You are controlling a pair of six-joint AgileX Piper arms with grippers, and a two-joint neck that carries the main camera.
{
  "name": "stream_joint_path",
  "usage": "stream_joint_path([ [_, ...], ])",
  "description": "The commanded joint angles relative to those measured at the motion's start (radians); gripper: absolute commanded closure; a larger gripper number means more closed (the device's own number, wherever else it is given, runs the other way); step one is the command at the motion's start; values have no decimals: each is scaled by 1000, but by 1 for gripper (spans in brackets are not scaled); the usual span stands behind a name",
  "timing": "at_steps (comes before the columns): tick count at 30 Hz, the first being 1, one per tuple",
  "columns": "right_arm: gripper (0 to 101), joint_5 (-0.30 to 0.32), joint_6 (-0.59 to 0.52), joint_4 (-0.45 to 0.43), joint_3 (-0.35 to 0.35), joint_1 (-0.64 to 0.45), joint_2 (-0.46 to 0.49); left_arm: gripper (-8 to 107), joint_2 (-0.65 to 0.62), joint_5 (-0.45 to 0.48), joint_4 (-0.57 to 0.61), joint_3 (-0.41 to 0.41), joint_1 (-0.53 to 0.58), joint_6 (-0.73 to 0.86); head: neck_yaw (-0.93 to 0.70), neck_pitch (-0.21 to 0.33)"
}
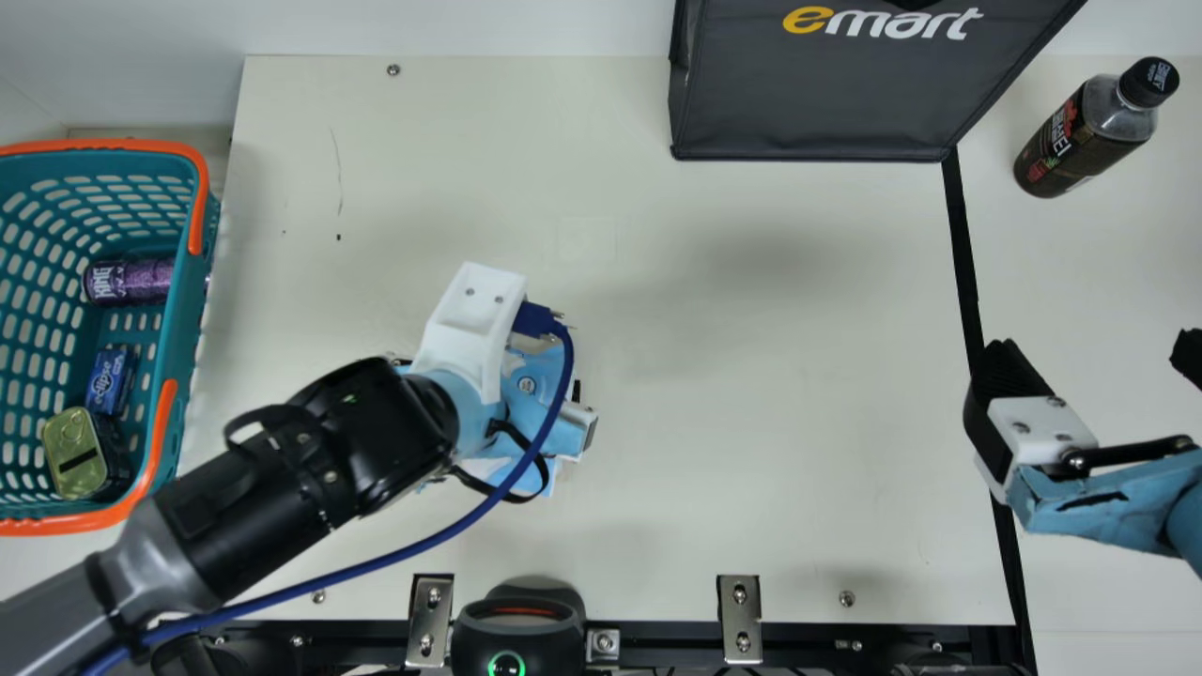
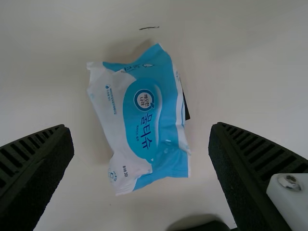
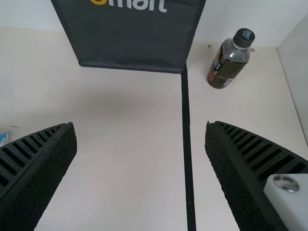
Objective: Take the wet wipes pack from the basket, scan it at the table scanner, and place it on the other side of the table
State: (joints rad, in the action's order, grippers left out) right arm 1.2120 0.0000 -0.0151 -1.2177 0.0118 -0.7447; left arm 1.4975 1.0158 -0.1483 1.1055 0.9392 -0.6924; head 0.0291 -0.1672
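Note:
My left gripper [image 1: 526,390] is over the table left of centre, its fingertips hidden from above. In the left wrist view that gripper [image 2: 141,144] is open, and the blue-and-white wet wipes pack [image 2: 137,125] lies flat on the table below, seen between its fingers without being held. A blue corner of the pack [image 3: 4,139] shows at the right wrist view's edge. My right gripper [image 1: 1094,361] hangs above the table's right part, beyond the black line. Its fingers are wide apart in the right wrist view too, with nothing between that gripper [image 3: 139,144].
The teal basket [image 1: 169,376] at the left holds a purple can, a blue box and a tin. A black scanner [image 1: 516,624] stands at the front edge. At the back are a dark bag [image 1: 817,94] and, farther right, a bottle [image 1: 1089,131].

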Motion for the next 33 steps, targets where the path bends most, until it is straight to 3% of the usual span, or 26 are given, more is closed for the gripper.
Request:
stream_joint_path([
  [1,6,0,0,0,0,0,0,9,15,4,-6,4,6,-18,-2,29],
  [16,6,-1,0,0,0,0,0,9,138,33,-45,41,44,-160,-2,29],
  [33,6,-1,0,0,0,0,0,9,230,-1,-32,41,28,-174,-2,29],
])
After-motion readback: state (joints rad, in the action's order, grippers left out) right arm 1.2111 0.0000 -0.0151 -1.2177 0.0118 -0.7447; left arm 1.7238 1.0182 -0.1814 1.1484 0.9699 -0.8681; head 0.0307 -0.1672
